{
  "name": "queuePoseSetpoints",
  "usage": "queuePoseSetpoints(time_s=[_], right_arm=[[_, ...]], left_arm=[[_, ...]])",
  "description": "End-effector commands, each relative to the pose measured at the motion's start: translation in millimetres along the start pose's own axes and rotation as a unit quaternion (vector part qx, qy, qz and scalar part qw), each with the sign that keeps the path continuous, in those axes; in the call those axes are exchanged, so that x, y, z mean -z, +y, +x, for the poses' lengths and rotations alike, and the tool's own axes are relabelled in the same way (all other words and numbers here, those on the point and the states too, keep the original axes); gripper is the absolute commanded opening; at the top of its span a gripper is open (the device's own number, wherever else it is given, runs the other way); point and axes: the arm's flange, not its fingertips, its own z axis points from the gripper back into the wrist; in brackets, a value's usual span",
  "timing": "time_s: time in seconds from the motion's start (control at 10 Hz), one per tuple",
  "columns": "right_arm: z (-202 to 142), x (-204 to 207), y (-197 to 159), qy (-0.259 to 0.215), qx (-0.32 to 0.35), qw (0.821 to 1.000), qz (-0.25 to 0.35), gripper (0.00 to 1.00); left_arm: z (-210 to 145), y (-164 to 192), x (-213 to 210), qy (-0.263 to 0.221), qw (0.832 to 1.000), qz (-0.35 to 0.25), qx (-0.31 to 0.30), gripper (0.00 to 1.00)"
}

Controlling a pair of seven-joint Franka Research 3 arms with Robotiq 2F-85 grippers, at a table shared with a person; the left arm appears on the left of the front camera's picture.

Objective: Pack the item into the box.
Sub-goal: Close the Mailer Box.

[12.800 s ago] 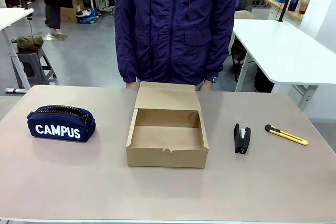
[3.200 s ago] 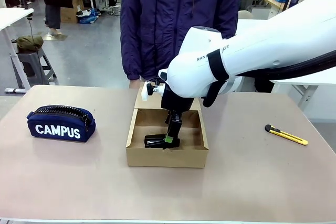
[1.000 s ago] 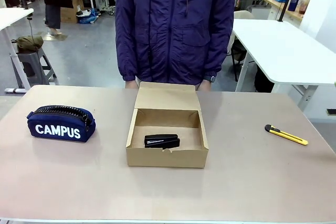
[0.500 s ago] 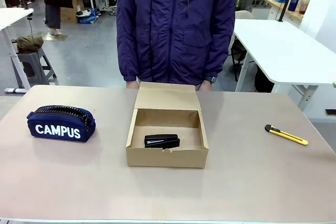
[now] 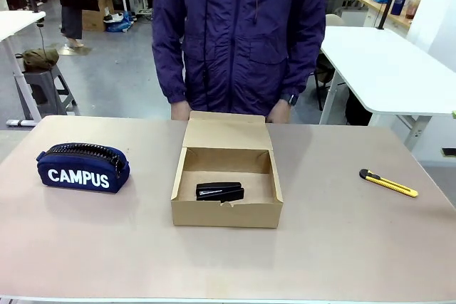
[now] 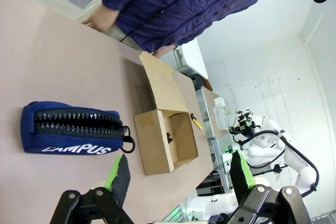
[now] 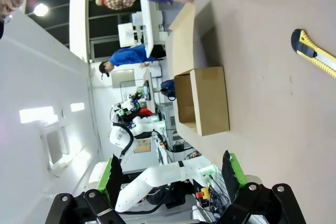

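The stapler (image 5: 219, 191) lies flat inside the box (image 5: 226, 216), near its front wall. Left of the box sits the CAMPUS pouch (image 5: 83, 167), right of it the utility knife (image 5: 388, 183). My left gripper (image 6: 178, 171) and right gripper (image 7: 171, 172), well away from the box, gape wide and empty.

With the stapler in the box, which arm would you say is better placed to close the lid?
Probably the right gripper: both are open, but the pouch bulks on the left gripper's side of the box; the flat knife lies farther off.

L pincer (image 6: 179, 174) & R pincer (image 7: 173, 174) both spread wide.
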Motion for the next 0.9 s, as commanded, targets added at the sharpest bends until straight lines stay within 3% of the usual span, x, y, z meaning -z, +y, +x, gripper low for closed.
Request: queuePoseSetpoints(time_s=[0.0,0.8], right_arm=[[-3.3,-1.8,4.3,0.006,-0.003,1.0,-0.004,1.0],[-3.3,-1.8,4.3,0.006,-0.003,1.0,-0.004,1.0]], left_arm=[[-2.4,-0.2,2.0,-0.007,1.0,-0.009,0.009,1.0],[-2.4,-0.2,2.0,-0.007,1.0,-0.009,0.009,1.0]])
